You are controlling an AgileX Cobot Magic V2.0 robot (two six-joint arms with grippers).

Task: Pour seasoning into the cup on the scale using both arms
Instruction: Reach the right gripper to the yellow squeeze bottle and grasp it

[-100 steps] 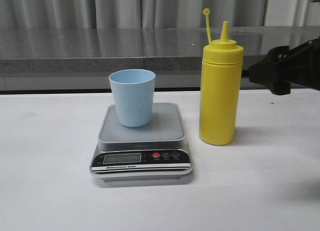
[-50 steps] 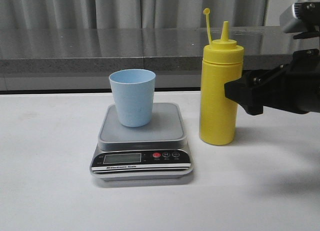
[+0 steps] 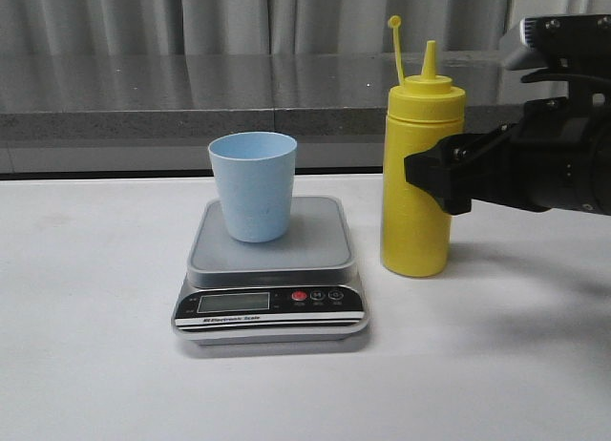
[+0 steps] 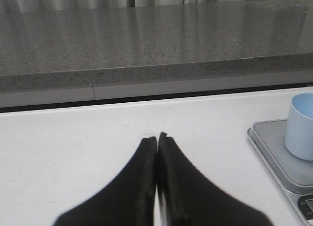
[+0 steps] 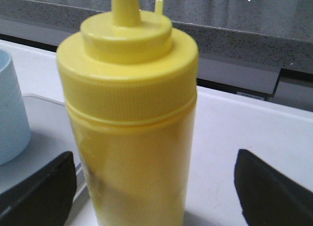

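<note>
Since a moment before, only the right arm had moved: from the front, the right gripper [image 3: 441,180] had slid further in from the right and now overlapped the seasoning bottle [image 3: 418,155] at mid-height, where half a second earlier it had barely reached the bottle's side. The bottle stood upright on the white table [image 3: 95,346], just beside the scale [image 3: 271,279] on its right, exactly where it had been. The cup [image 3: 253,185] sat upright on the scale's grey platform, toward the back left, unmoved. The left arm did not show in this view.

From the left wrist, the left gripper [image 4: 157,139] had its two black fingers pressed together, holding nothing, poised over bare table. The scale [image 4: 274,147] and the cup [image 4: 299,125] showed at the edge of the view, well apart from the fingertips.

From the right wrist, the bottle [image 5: 128,118] filled the middle, with the right gripper's fingers [image 5: 36,194] spread wide, one on each side of it. Both fingers stood clear of the yellow wall, with a visible gap either way. The cup [image 5: 11,108] and a strip of the scale platform [image 5: 46,138] lay to the left of the bottle.
</note>
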